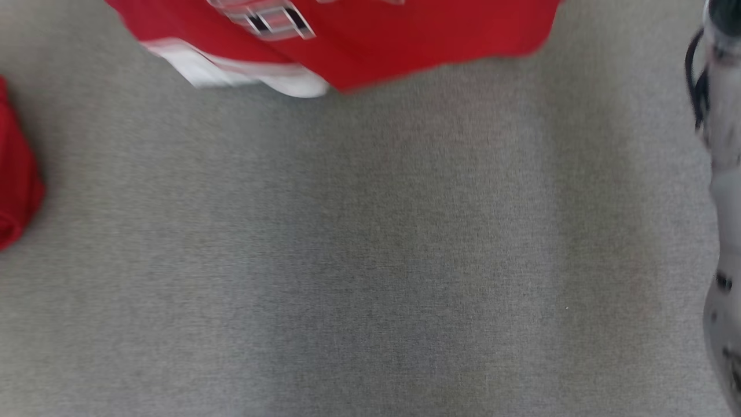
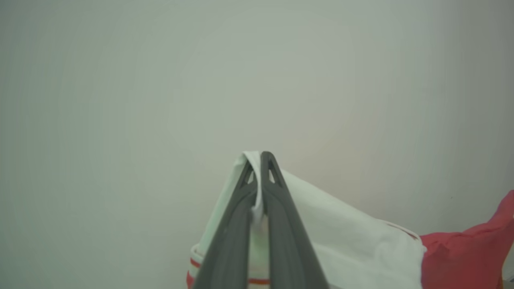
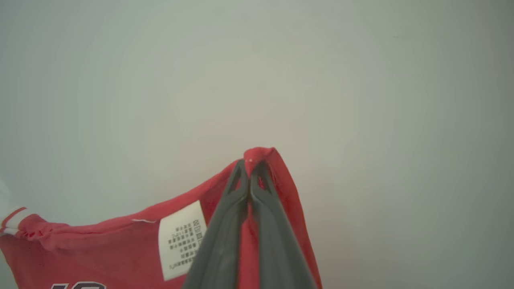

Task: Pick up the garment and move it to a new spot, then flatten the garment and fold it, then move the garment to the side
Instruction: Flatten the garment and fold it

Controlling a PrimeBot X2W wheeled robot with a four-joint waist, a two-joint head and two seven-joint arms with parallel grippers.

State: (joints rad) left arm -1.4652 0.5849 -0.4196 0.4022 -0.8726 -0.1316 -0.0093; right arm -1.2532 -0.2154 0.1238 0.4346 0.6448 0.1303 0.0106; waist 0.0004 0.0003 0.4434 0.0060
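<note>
The garment (image 1: 405, 40) is a red shirt with a white sleeve and a dark printed emblem, hanging in at the top edge of the blurred head view. In the left wrist view my left gripper (image 2: 257, 160) is shut on the garment's white sleeve (image 2: 353, 237), which drapes off to the right into red cloth. In the right wrist view my right gripper (image 3: 249, 163) is shut on a red edge of the garment (image 3: 120, 245), beside a white care label (image 3: 182, 239). Both pinched parts are held up against a plain pale background.
A grey fabric surface (image 1: 359, 260) spreads below the garment in the head view. More red cloth (image 1: 14, 179) lies at its left edge. A pale forearm with a black cable (image 1: 721, 174) runs down the right edge.
</note>
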